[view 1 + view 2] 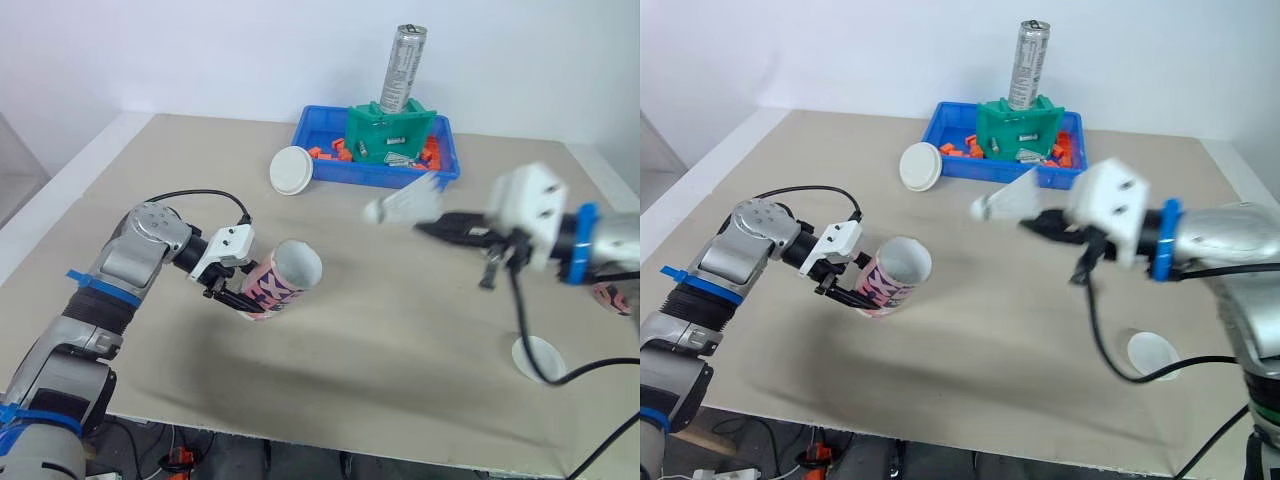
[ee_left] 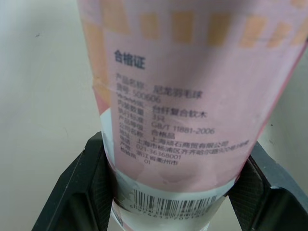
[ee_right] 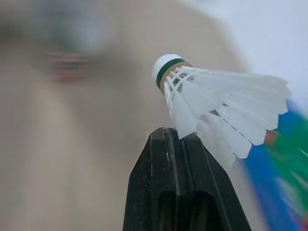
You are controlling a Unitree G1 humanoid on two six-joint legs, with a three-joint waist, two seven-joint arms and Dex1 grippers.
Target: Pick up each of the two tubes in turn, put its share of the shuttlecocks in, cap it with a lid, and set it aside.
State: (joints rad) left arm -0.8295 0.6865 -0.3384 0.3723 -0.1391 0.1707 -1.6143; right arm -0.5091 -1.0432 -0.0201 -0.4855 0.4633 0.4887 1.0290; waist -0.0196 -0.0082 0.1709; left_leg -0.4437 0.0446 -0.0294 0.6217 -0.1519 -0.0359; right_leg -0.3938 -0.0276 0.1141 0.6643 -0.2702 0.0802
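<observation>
Where the table (image 1: 400,330) lay nearest the robot, on its right side, a white lid (image 1: 538,358) was noted lying flat, with a black cable (image 1: 520,310) hanging across its edge.

Farther in, on the left, the left gripper (image 1: 230,293) was seen pinching the pink tube (image 1: 280,280) low on its body. In the left wrist view one black finger (image 2: 91,192) was pressed against each side of the tube, just above the barcode. The tube was held clear of the table and tilted, with its open mouth turned up and toward the robot's right.

To the right of the tube and well apart from it, the right gripper (image 1: 432,228) was recorded above the table. Its fingers were pressed together on the feather skirt of a shuttlecock (image 1: 400,205). The cork end, ringed with a green band in the right wrist view, was pointed toward the tube's side of the table.

Beyond both arms, a second white lid (image 1: 292,170) was noted propped against the near left corner of a blue bin (image 1: 447,160). Small orange pieces (image 1: 322,152) were scattered inside the bin. A green holder (image 1: 385,135) stood in it, and a silver can (image 1: 402,68) rose nearly upright from the holder.
</observation>
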